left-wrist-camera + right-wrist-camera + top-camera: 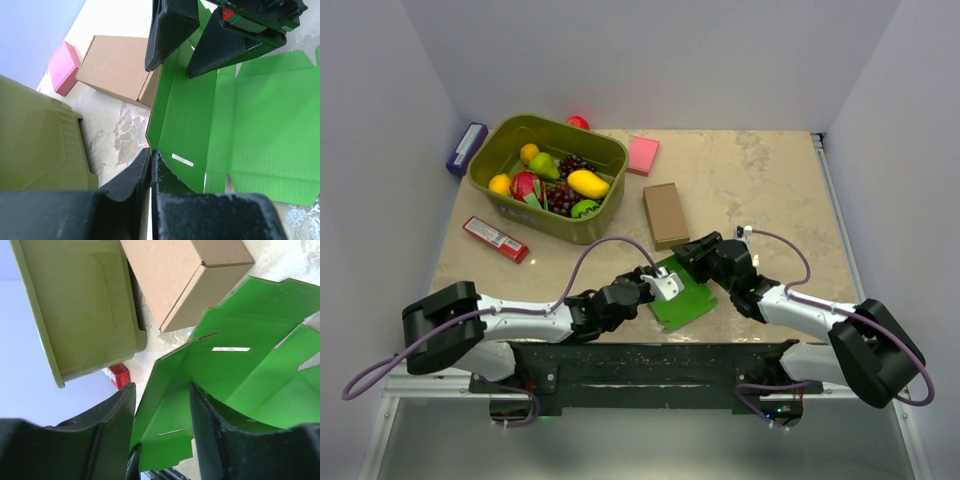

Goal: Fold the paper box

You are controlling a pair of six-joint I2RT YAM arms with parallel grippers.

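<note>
One green paper box (692,303) lies at the middle of the worktop's (760,180) near edge, a flat blank with one wall raised. The left claw (151,156) is pressed together on that wall's corner. The right claw (161,392) is spread, straddling the wall. Beyond are one brown box (666,213), one red packet (495,239) with lettering too small to read, one fruit bin (535,222), one pink pad (642,155) and, far left, one blue packet (466,148).

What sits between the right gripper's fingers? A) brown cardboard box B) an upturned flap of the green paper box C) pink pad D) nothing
B: in the right wrist view the right gripper straddles an upturned flap of the paper box, with its jaws apart on either side of the card.
</note>
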